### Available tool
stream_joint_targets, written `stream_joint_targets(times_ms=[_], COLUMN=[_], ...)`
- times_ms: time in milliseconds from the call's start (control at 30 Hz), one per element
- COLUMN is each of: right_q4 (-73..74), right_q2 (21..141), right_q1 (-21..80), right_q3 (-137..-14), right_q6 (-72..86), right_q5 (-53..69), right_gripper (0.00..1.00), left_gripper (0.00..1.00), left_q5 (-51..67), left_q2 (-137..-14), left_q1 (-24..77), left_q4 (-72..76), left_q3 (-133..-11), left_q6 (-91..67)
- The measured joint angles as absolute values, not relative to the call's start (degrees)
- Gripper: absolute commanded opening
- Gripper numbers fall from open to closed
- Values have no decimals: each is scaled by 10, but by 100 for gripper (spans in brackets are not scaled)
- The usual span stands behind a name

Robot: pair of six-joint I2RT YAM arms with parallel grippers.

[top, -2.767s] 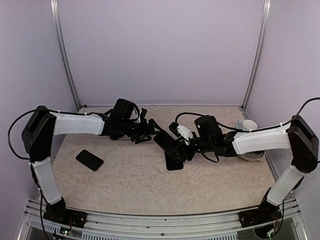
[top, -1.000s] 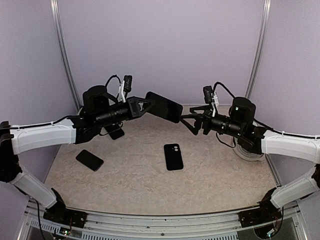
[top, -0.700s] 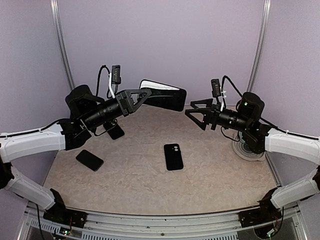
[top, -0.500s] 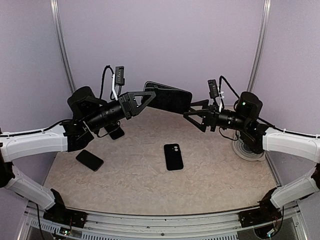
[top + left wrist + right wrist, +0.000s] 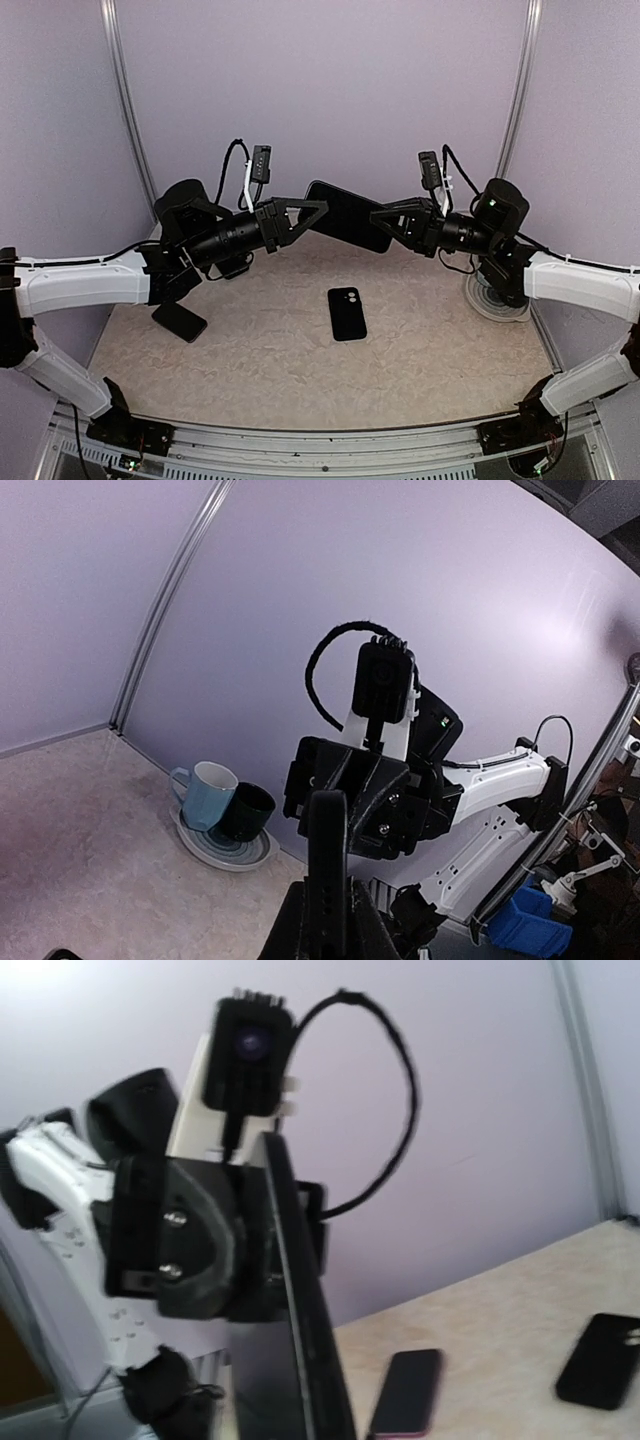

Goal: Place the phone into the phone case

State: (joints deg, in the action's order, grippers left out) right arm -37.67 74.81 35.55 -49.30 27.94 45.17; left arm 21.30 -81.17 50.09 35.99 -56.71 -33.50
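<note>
White-shelled black arms (image 5: 95, 280), black cables (image 5: 410, 1080)

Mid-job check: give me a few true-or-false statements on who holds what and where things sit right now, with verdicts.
1. The left fingers hold a black slab up off the table. True.
2. The black item with the camera cutout is gripped by the right fingers. False: it lies flat on the table, with neither arm touching it.
3. A light blue mug and a black cup stand together on a plate. True.
4. The right fingers are down at the table surface. False: they are raised, nearly closed around the slab's far end, facing the left fingers.
</note>
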Motion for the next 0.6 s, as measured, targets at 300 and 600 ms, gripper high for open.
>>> stream_joint_targets(times_ms=[300, 600], right_q4=[-368, -383], right_q2=[750, 752], right_q1=[355, 354], right_q3=[-498, -491], right_q6=[283, 326], right_q5=[481, 510], right_gripper=[49, 0], left_gripper=[0, 0], left_q5=[216, 225], left_q2=[-812, -812], left_q1=[502, 503], left_q4=[370, 378], left_q3=[-567, -565], left_q6=[-327, -305])
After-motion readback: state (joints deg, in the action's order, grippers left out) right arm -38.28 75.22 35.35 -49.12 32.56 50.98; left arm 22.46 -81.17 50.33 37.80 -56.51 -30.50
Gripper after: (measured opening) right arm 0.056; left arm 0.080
